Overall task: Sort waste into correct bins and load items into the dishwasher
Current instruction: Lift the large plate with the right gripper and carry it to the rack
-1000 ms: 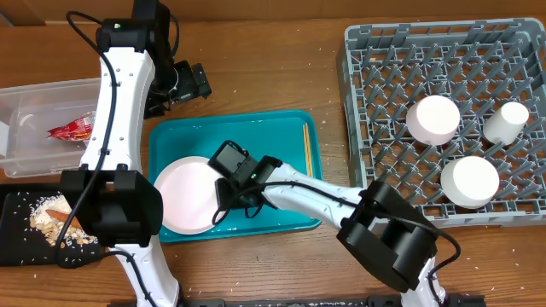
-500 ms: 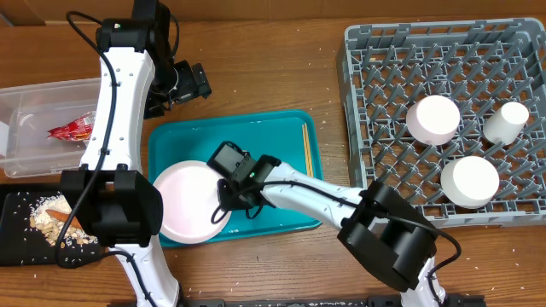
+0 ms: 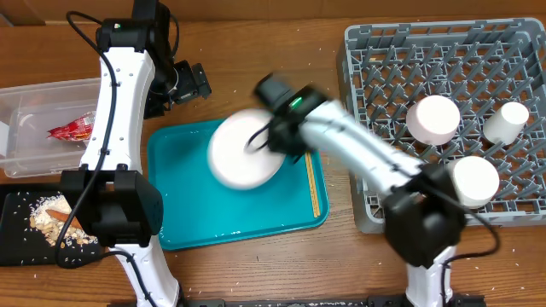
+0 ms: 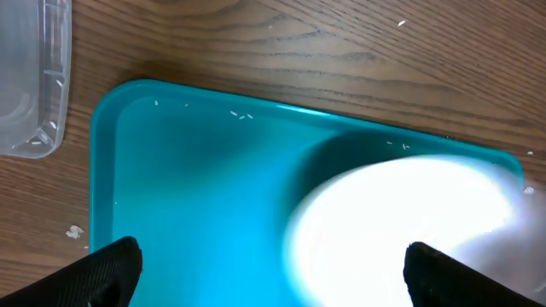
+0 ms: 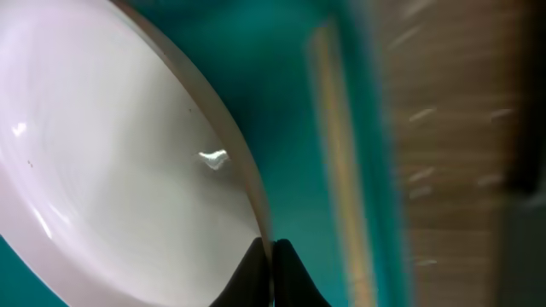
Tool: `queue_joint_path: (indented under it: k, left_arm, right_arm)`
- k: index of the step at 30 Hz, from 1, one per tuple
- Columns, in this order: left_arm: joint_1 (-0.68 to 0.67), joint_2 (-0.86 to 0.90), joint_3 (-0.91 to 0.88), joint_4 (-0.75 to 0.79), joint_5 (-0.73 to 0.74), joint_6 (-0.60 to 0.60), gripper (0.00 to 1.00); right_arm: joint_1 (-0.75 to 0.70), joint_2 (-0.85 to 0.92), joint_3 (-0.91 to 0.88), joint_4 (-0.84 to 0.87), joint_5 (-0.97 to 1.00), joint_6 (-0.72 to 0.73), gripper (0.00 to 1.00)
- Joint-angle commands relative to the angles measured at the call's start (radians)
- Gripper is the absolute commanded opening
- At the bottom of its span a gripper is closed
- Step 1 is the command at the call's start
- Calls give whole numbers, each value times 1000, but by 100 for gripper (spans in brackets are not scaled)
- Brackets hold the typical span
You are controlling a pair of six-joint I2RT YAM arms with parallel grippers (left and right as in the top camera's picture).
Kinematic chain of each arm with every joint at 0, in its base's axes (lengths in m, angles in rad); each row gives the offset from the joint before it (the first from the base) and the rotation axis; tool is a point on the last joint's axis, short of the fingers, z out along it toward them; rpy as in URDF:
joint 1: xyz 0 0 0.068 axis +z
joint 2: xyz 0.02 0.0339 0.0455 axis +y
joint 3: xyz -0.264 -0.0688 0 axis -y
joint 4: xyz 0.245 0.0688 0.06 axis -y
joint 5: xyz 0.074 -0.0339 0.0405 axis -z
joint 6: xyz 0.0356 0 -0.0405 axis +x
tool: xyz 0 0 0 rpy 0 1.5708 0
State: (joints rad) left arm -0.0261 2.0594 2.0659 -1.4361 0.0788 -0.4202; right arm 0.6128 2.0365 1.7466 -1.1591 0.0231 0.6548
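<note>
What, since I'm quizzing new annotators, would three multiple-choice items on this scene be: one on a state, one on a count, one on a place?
1. The right gripper is: A open; B shut on the rim of the plate; C shut on nothing.
2. The white dishes in the grey rack number: A one; B three; C five.
3. The red wrapper lies in: A the plate; B the grey rack; C the clear tub.

Key:
1 B, the right wrist view shows the fingertips pinched on the rim.
2 B, three white shapes stand in the rack in the overhead view.
3 C, the wrapper lies inside the tub's walls.
</note>
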Motion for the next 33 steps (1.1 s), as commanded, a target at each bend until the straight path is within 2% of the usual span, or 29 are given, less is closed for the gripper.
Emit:
queue_joint_path:
  k: [1,4,5,9,14,17,20,27,33]
  left_arm:
    - [-7,-11,-9,1,8,-14,100]
    - [-7,-11,-9,1,8,-14,100]
    - [-7,-11,-9,1,8,-14,100]
    - [-7,-11,-9,1,8,-14,100]
    - [-7,-11,-9,1,8,-14,100]
    - [-7,-11,-9,1,8,-14,100]
    - [-7,-11,-9,1,8,-14,100]
    - [-7,-11,-9,1,8,-14,100]
    - [-7,-11,-9,1,8,-14,100]
  right_arm:
    - [-193,-173,128,-59,227,-87,4]
    - [-323,-220,171,-77,292,-105,4]
    - [-418,-244,182,-43,310,-167,4]
    - [-578,-249,178,71,384,-276,4]
    - [-727,-235,140,273,411,-535,4]
    - [-793,-233,106,367,425,-609,4]
    - [-855,-226,83,446,491,-623,4]
    - [-925,-208,27,559,504,-792,4]
    - [-939,-171,14,580,500,-794,4]
